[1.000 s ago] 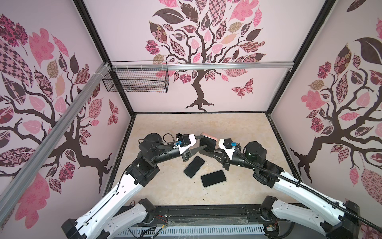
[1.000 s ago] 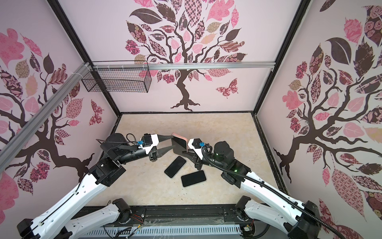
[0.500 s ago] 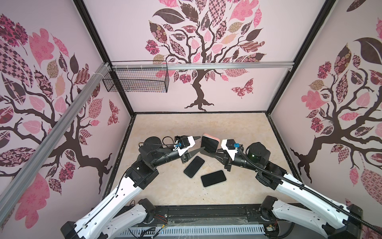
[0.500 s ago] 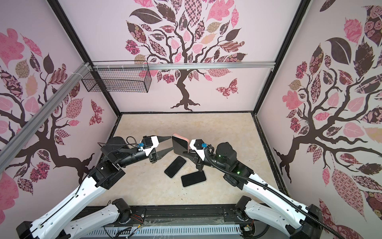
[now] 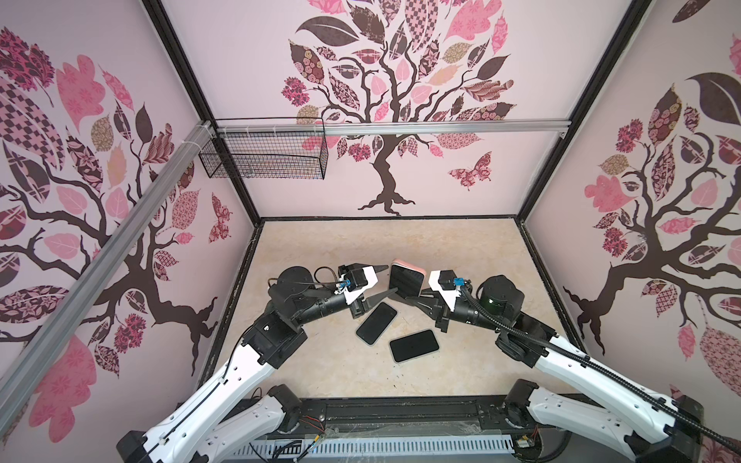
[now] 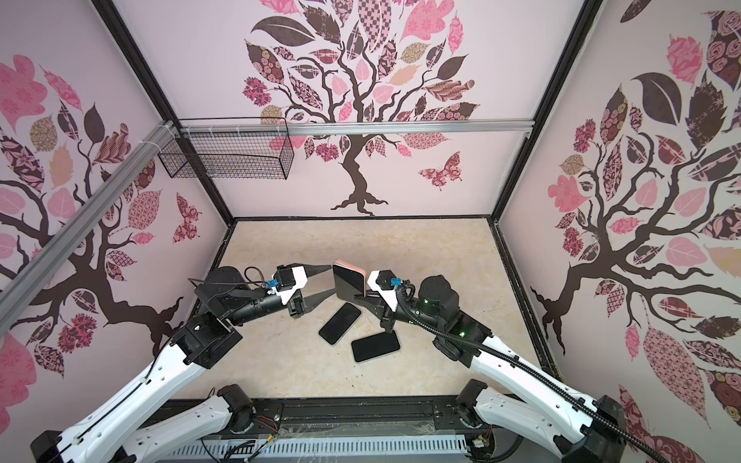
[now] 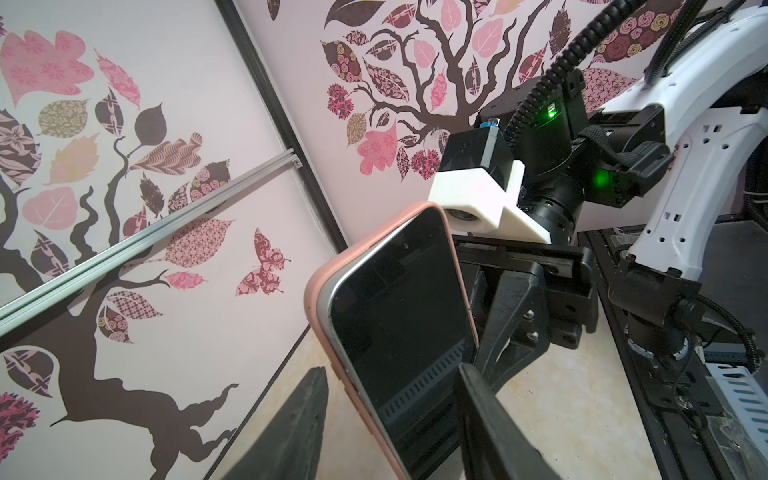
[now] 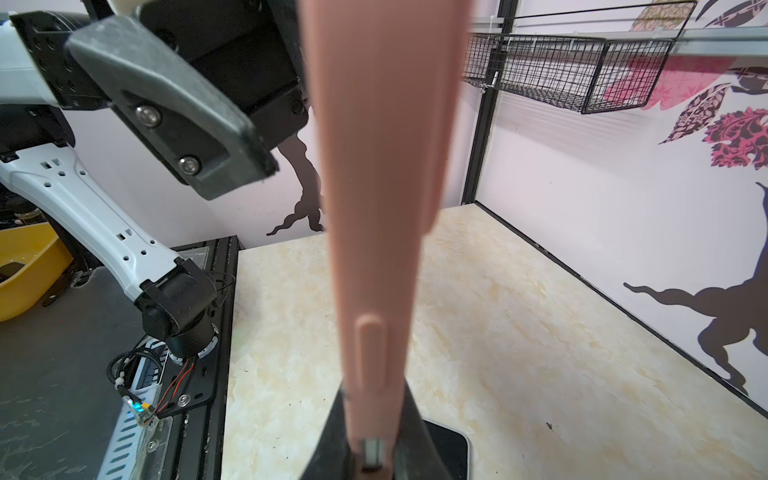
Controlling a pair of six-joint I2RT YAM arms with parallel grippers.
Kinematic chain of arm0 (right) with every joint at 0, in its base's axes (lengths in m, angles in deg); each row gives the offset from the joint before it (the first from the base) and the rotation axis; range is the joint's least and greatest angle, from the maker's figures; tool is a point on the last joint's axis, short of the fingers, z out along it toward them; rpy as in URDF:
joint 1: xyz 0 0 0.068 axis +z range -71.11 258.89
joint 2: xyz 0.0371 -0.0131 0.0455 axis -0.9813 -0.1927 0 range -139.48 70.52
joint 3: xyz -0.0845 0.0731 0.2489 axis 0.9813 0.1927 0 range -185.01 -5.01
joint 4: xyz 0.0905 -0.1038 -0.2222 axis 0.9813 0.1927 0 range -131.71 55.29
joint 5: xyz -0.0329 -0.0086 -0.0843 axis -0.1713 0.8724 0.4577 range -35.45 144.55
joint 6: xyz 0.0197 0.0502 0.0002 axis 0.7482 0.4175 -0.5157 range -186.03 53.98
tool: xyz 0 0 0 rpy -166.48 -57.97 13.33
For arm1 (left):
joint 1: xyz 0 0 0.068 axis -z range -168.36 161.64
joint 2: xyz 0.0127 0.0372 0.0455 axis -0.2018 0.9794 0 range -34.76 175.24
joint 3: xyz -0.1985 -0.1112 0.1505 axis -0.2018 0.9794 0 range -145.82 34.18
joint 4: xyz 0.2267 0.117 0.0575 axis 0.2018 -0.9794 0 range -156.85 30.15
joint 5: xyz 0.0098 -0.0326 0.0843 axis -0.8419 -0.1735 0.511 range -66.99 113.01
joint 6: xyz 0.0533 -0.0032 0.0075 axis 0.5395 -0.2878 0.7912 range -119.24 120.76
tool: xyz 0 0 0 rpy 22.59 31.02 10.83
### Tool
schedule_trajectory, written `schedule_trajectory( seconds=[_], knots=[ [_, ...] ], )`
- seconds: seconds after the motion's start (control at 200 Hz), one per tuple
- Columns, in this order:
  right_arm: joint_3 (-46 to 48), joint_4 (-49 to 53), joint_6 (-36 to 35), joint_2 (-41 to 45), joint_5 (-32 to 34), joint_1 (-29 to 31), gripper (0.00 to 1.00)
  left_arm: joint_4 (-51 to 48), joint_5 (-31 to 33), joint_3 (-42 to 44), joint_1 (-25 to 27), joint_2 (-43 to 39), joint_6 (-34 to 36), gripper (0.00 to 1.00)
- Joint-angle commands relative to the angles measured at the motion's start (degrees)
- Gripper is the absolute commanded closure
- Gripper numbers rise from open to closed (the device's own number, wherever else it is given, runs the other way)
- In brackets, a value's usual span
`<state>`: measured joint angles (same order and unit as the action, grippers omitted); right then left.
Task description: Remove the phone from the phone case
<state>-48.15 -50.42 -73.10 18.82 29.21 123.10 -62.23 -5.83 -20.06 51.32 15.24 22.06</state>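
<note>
While the phone sits inside the pink phone case, both are held upright above the counter near its middle by the right hand, which is clamped narrowly on the case's lower end from 4 o'clock in both top views. The left hand is placed at 9 o'clock of the case, its jaws spread wide around the case's near edge; whether contact is made cannot be told. The dark screen is turned toward the left hand. One loose phone is laid flat at 7 o'clock of the case, and a second loose phone at 6 o'clock.
</note>
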Motion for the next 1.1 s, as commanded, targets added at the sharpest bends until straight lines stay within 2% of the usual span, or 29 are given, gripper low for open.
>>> schedule_trajectory(
  seconds=[0.0,0.57,0.86,1.095],
  knots=[
    [-2.7,-2.1,0.3,0.1,0.3,0.4,1.0,0.8,-1.3,1.0,0.0,-0.9,0.3,0.47],
    [-3.4,0.0,0.2,-1.6,-1.4,0.4,1.0,2.2,-3.2,-0.2,-0.1,0.2,-0.2,0.48],
    [-3.4,0.1,-0.6,-2.0,-4.6,0.4,1.0,2.3,-2.0,-0.2,0.0,0.8,-0.1,0.48],
    [-4.2,1.0,-1.6,-2.4,-6.1,0.4,1.0,1.8,-4.2,0.1,-0.1,1.5,-0.3,0.53]
  ],
)
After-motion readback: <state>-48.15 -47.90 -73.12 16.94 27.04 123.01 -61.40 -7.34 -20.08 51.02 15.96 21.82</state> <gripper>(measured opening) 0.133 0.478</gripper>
